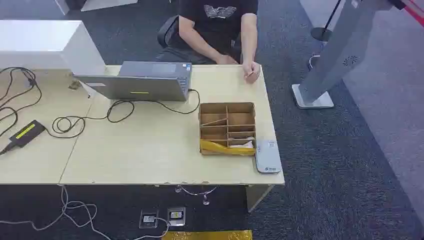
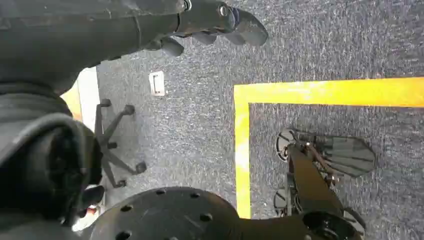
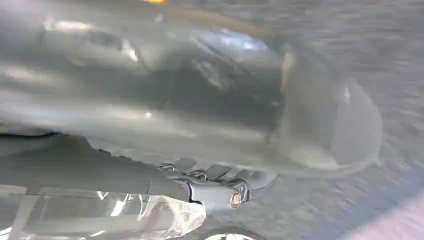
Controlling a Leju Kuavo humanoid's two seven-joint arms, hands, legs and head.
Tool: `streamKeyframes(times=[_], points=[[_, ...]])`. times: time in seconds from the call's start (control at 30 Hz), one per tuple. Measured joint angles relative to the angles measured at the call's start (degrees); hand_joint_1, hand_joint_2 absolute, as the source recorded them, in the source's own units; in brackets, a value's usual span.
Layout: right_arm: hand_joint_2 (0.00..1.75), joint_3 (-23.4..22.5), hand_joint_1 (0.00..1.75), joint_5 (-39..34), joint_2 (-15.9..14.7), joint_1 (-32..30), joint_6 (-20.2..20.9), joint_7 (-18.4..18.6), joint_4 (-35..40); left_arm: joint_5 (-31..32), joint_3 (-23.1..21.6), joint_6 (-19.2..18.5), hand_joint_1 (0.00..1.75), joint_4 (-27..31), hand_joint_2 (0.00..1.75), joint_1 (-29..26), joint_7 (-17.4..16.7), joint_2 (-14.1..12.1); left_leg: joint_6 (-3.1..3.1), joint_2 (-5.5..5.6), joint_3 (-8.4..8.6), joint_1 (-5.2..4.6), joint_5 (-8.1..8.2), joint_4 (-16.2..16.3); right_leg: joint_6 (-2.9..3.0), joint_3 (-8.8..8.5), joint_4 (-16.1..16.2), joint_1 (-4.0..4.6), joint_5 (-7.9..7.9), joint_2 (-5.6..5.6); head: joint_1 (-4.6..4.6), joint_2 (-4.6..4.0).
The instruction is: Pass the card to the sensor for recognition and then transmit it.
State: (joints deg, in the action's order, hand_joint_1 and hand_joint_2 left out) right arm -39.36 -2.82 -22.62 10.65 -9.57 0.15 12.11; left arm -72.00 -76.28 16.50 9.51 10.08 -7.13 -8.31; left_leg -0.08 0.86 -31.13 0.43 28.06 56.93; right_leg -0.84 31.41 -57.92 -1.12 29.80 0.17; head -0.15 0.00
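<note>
The card itself cannot be picked out with certainty; it is most likely among the flat pieces in the cardboard organizer [image 1: 227, 128], a divided box near the counter's [image 1: 150, 155] front right corner, where pale sheets lie in the lower compartments above a yellow strip along its front wall. Just beside the box, at the counter's right edge, lies the sensor [image 1: 267, 156], a flat grey pad placed so a card lifted from the box needs only a short carry to reach it. Behind, a grey laptop [image 1: 137, 81] stands open toward a seated person [image 1: 220, 30], whose hand [image 1: 251, 71] rests on the far right corner of the counter, a sensible spot for receiving the card once it has been read. A black cable [image 1: 120, 107] trails left to a power brick [image 1: 24, 134]. Both arms hang low: the left hand [image 2: 210, 25] shows over grey carpet and a yellow floor line [image 2: 300, 92], its fingers loosely extended and holding nothing; the right hand [image 3: 220, 182] is blurred in its wrist view, and whether its fingers are spread or curled I cannot tell. The task appears to be at its start.
</note>
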Motion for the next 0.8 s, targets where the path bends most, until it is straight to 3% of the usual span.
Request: streamKeyframes(times=[0.17,0.27,0.47,0.6,0.8], points=[[0.0,-4.09,0.0,-3.22,-6.59,4.95,3.45,2.65,0.87,0.04,0.0,-0.24,0.0,0.0,0.0,0.01,0.57,0.0,0.06,-0.08,0.04,0.0,-0.04,0.01,-0.08,-0.03,0.0,-0.01,-0.05,0.13,0.09,0.0],[0.0,-4.55,0.0,-2.05,-9.71,8.78,5.53,1.68,1.25,-0.53,0.0,0.77,0.0,0.0,0.0,-0.11,0.61,0.0,0.09,-0.1,-0.05,-0.05,-0.06,0.01,-0.16,-0.02,-0.05,-0.07,-0.12,0.15,0.07,0.0],[0.0,-3.74,0.0,2.4,-15.87,23.66,5.46,1.82,3.06,-1.27,0.02,2.32,0.0,0.0,0.0,-0.03,0.28,0.15,0.25,-0.28,0.03,-0.12,-0.18,0.02,-0.22,0.06,-0.08,-0.15,-0.18,0.31,0.11,0.0],[0.0,-1.58,0.0,1.81,-17.38,32.42,7.6,-0.13,4.7,-1.4,0.02,2.91,0.0,0.0,0.0,-0.08,0.26,0.68,0.24,-0.25,-0.01,-0.14,-0.19,0.02,-0.25,0.06,-0.09,-0.17,-0.21,0.29,0.07,0.0],[0.0,2.16,0.0,-0.97,-17.99,42.6,7.19,1.57,8.31,-1.4,0.02,2.16,0.0,0.0,0.0,-0.06,0.24,0.81,0.23,-0.04,-0.01,-0.12,-0.21,0.03,-0.25,0.06,-0.1,-0.15,-0.2,0.11,0.07,0.0]])
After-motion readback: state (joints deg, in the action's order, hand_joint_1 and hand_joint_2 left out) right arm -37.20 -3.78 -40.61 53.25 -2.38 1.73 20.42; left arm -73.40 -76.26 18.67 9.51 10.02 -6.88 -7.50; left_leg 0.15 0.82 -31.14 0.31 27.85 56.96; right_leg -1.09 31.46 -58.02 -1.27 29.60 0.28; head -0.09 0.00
